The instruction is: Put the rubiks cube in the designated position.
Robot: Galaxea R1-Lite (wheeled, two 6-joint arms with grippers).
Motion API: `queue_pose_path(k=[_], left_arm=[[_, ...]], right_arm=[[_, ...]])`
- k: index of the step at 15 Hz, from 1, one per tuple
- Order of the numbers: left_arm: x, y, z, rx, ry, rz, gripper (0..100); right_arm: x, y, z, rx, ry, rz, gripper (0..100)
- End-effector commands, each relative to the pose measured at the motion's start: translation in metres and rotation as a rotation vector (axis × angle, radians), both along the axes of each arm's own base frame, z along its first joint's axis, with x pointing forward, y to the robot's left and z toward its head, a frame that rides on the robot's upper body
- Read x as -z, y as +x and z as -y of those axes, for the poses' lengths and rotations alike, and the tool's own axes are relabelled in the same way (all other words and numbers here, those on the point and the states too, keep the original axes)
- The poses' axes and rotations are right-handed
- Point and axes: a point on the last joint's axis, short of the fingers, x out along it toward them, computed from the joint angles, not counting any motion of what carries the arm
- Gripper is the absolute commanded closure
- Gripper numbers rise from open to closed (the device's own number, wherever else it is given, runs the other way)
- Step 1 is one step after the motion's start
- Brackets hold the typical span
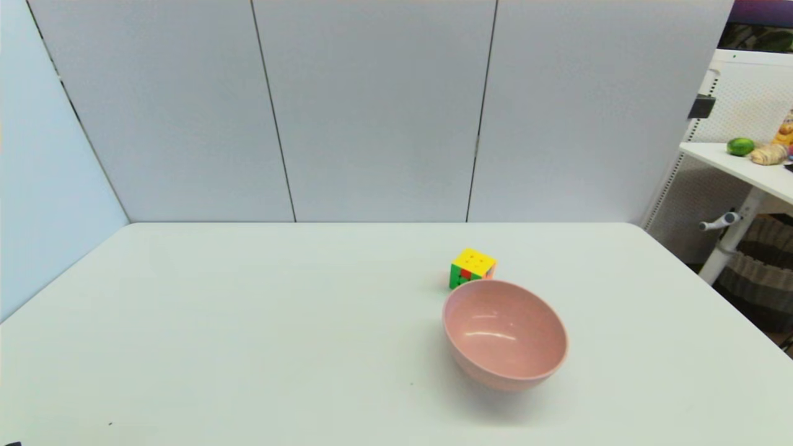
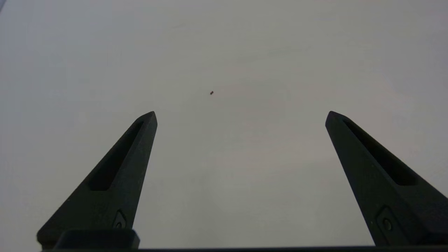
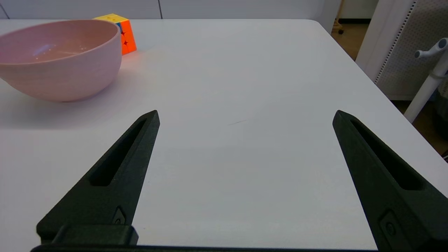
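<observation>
The rubiks cube (image 1: 472, 267) sits on the white table just behind the pink bowl (image 1: 505, 334), yellow face up, green side toward me. In the right wrist view the cube (image 3: 124, 31) shows its orange side behind the bowl (image 3: 63, 57). My right gripper (image 3: 245, 117) is open, low over the table and well to the right of the bowl, with nothing between its fingers. My left gripper (image 2: 240, 115) is open over bare table. Neither arm shows in the head view.
The white table (image 1: 248, 347) ends at grey wall panels behind and on the left. Its right edge (image 3: 378, 87) drops off toward a second white table (image 1: 749, 170) holding a green fruit and other items.
</observation>
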Motion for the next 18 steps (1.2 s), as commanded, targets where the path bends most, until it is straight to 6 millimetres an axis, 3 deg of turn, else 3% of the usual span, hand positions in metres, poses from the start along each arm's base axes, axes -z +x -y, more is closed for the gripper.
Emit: queue_pose_path(k=[1,4,18], left_arm=[[0.0252,-0.0342,0.0009,0.033,-0.038,0.289,0],[0.028,-0.0362,0.0002,-0.014,-0.136,0.42,0],[0.0297,-0.036,0.0001,-0.025,-0.155,0.404,0]], right_arm=[[-0.0001,0.0001,0.0,0.0,-0.001,-0.001,0],[-0.0001,0.0001,0.0,0.0,-0.001,-0.001,0],[0.0003,0.0001,0.0,0.0,0.001,-0.001,0]])
